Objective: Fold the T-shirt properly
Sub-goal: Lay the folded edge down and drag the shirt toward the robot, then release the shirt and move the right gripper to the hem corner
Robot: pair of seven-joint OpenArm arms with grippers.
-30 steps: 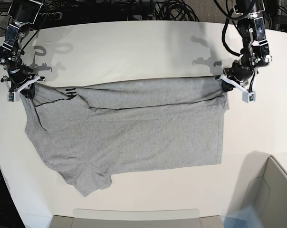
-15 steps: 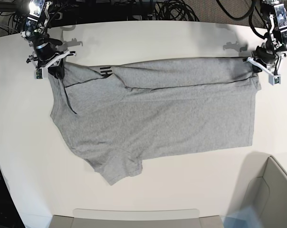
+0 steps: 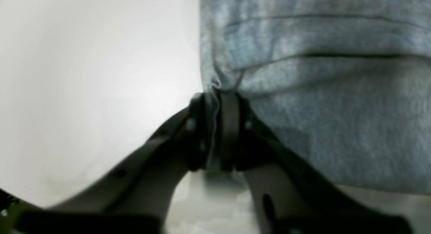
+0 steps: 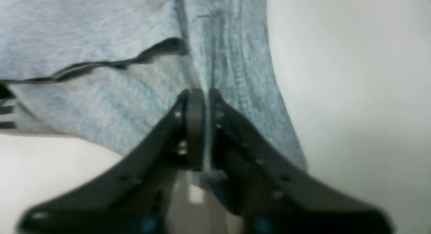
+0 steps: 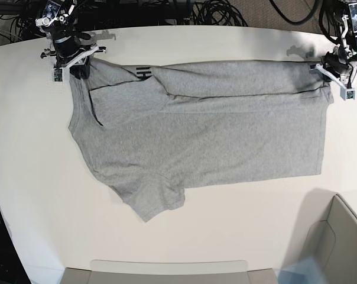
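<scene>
The heather-grey T-shirt (image 5: 202,136) lies spread across the white table (image 5: 36,177), its top edge folded over. A bit of black lettering (image 5: 144,72) peeks out near the far left corner, and one sleeve (image 5: 152,204) points to the near side. My right gripper (image 5: 72,59) pinches the shirt's far left corner. In the right wrist view its jaws (image 4: 202,92) sit shut on a ridge of cloth (image 4: 101,42). My left gripper (image 5: 332,76) holds the far right corner. Its jaws (image 3: 215,96) are shut on the cloth edge (image 3: 320,109).
A grey bin (image 5: 338,248) stands at the near right corner. A flat grey tray (image 5: 166,271) runs along the front edge. Black cables (image 5: 214,12) lie behind the table's far edge, close to both arms.
Both arms have pulled the shirt toward the far edge and to the right. The whole shirt slid with them, and its top edge now lies straighter.
</scene>
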